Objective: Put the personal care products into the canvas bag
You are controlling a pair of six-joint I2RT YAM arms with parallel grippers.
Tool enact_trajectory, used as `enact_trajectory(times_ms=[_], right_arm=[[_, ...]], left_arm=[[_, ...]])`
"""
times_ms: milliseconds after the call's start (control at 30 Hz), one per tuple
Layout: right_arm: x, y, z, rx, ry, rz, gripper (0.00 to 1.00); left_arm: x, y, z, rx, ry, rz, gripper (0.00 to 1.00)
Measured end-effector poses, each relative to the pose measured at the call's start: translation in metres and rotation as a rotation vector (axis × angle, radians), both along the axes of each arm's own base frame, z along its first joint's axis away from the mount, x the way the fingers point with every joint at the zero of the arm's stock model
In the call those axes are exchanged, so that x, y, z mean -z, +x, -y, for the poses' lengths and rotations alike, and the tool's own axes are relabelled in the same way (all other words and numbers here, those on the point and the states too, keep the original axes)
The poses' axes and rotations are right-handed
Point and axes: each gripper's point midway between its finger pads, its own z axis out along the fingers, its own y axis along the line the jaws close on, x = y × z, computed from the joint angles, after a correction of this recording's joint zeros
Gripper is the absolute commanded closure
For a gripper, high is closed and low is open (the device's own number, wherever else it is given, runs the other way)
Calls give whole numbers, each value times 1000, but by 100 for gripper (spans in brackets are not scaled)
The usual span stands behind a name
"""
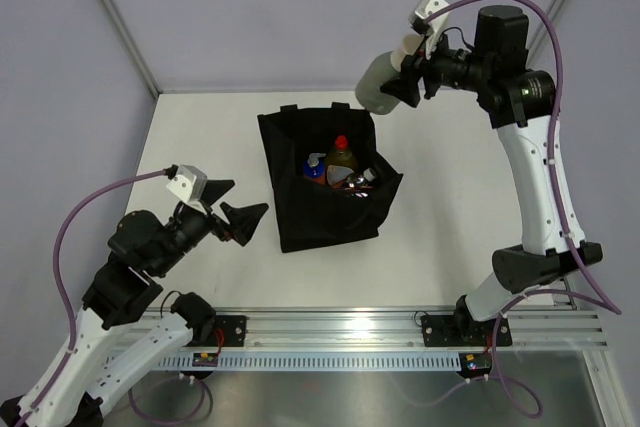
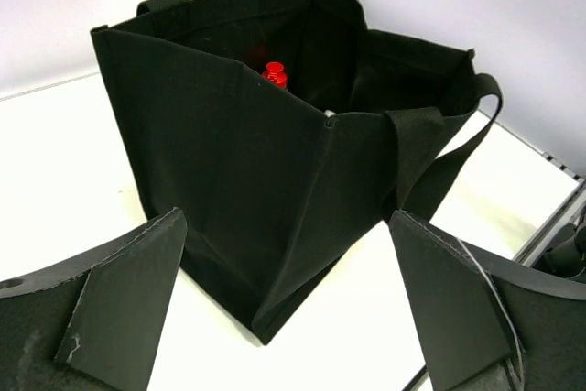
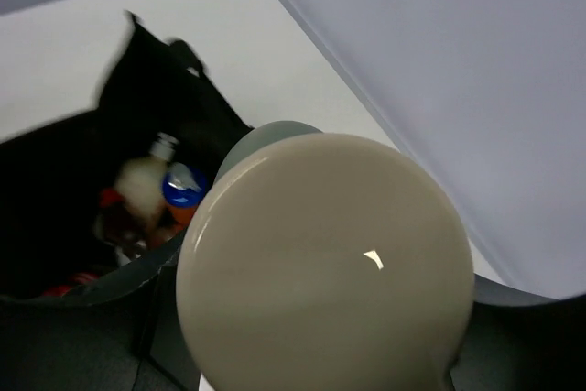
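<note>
Aloft, grey-green bottle aslant in right fingers, base toward canvas bag.

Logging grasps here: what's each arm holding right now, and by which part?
The right gripper holds the grey-green bottle by its upper body, near the pump. The left gripper is open, holding nothing.

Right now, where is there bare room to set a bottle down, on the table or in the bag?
Bare table lies far-left of the canvas bag and between it and the right arm. Inside, bottles crowd the right side; the far-left corner looks free.
</note>
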Motion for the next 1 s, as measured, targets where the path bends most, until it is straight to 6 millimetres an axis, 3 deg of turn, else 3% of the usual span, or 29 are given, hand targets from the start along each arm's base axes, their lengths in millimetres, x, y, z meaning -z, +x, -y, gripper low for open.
enact_trajectory(times_ms=[67, 133, 267, 367, 467, 533, 667, 733, 900, 967, 1000], right_arm=[[-21, -32, -32, -107, 30, 34, 100], [-29, -53, -52, -187, 52, 32, 100], [-13, -68, -73, -258, 41, -32, 100], [20, -61, -85, -270, 2, -109, 100], [66, -51, -100, -299, -62, -204, 100], [99, -55, -114, -355, -114, -273, 100], [160, -82, -130, -449, -202, -399, 100], [179, -99, -136, -487, -226, -457, 100], [184, -106, -142, -500, -223, -481, 71], [189, -101, -142, -478, -234, -488, 45], [193, -99, -143, -469, -235, -497, 16]], left_arm=[[-1, -1, -1, 1, -7, 2, 1], [-2, -2, -1, 0, -11, 0, 1], [1, -3, -1, -1, -12, -16, 1], [2, -3, -1, -2, -16, -26, 1], [3, -3, -1, -2, -21, -33, 1], [3, -3, 0, -2, -23, -36, 1], [3, -3, 0, -3, -24, -38, 1], [3, -2, 0, -3, -25, -37, 1], [6, -1, 2, -2, -25, -37, 1], [10, 1, 3, -2, -23, -42, 1], [12, 1, 3, -1, -21, -47, 1]])
